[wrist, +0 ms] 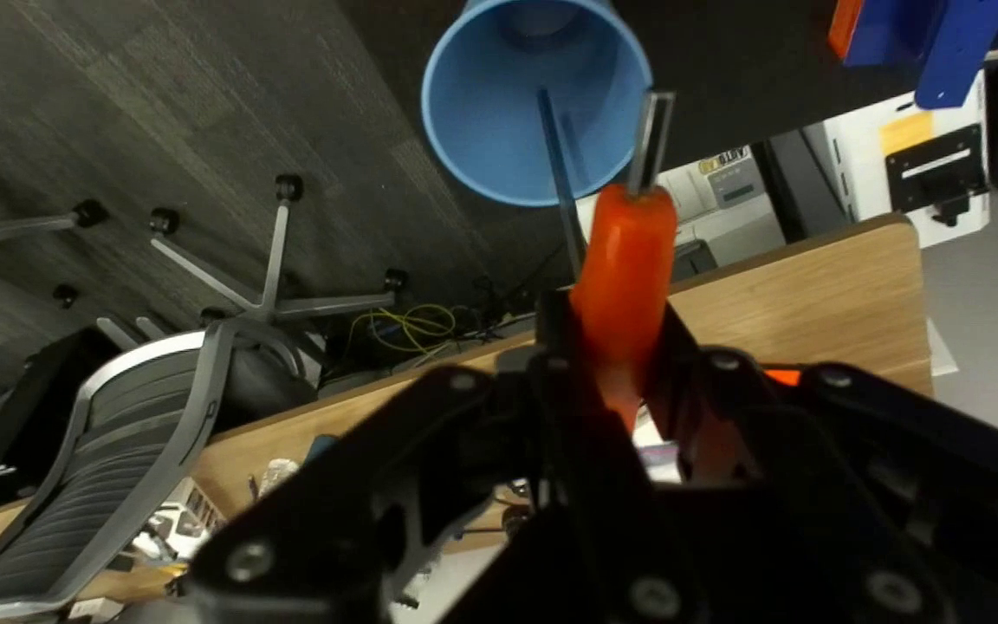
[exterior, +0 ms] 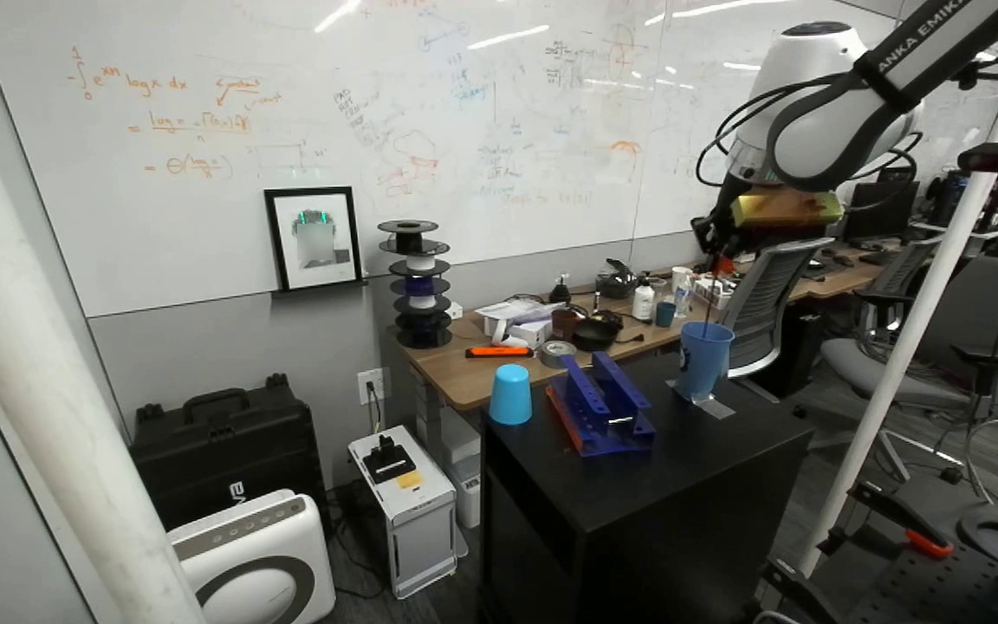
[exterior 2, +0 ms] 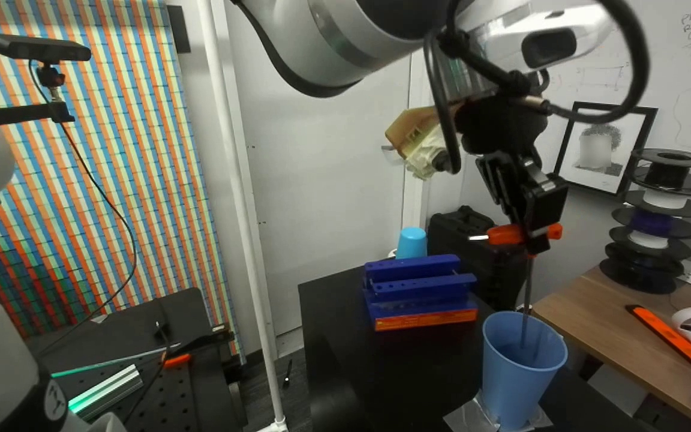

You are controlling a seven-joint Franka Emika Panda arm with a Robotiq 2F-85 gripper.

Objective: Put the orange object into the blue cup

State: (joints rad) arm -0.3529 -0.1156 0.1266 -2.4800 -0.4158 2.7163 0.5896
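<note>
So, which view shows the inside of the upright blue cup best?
The wrist view: it looks down into the blue cup, with a thin shaft's tip inside. In an exterior view, the cup shows part of its inner wall; in an exterior view, the cup shows mostly its outer side.

Your white arm (exterior: 828, 117) carries looping black cables (exterior 2: 639, 63) and "ANKA EMIKA" lettering (exterior: 919, 36); your black claw (wrist: 618, 341) shows silvery screws (wrist: 249, 562).

In an exterior view the white arm (exterior: 813, 95) extends from two o'clock; in an exterior view its dark wrist (exterior 2: 498, 125) slants down toward five. In the wrist view the black pincer (wrist: 620, 338) juts in from six o'clock, its fingers (wrist: 555, 342) pointing toward twelve, clamped in a narrow grip.
</note>
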